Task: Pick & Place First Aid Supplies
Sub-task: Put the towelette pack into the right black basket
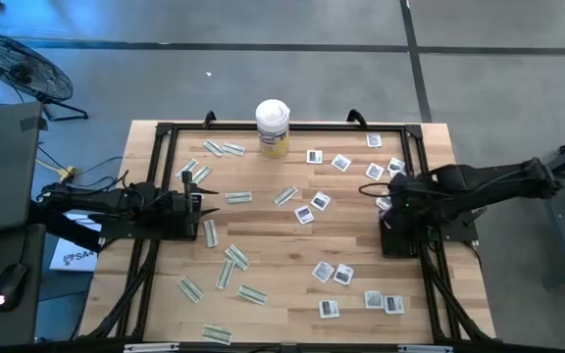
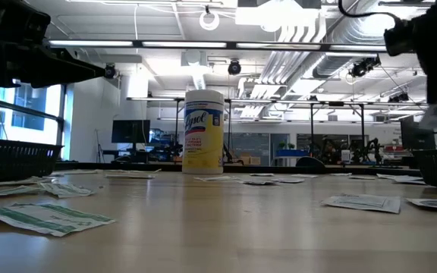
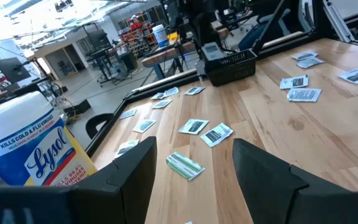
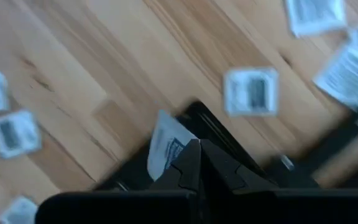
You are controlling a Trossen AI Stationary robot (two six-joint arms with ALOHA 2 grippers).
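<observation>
Pale wood planks make up the surface (image 1: 282,245), framed by black rails and strewn with first aid supplies. Narrow green-white strips (image 1: 236,257) lie mostly on the left half, and small white squares with a dark centre mark (image 1: 323,272) lie mostly on the right half, all flat and loosely scattered.

A white-lidded yellow canister (image 1: 273,127) stands upright near the far edge, in the middle.

The left claw (image 1: 204,197) hovers over the left side of the surface, its two fingers (image 3: 132,180) spread well apart and holding nothing. Its wrist view looks across the wood at several packets, including one green-white strip (image 3: 184,165) just ahead, and at a black basket (image 3: 230,64) on the far side.

The right claw (image 4: 194,163) is at the right side of the surface, above a black basket (image 1: 415,238) that sits at the right rail. Its fingers are pressed together, and a white packet (image 4: 165,145) with dark print sits at their tips; whether it is pinched between them or just lying behind cannot be told.
</observation>
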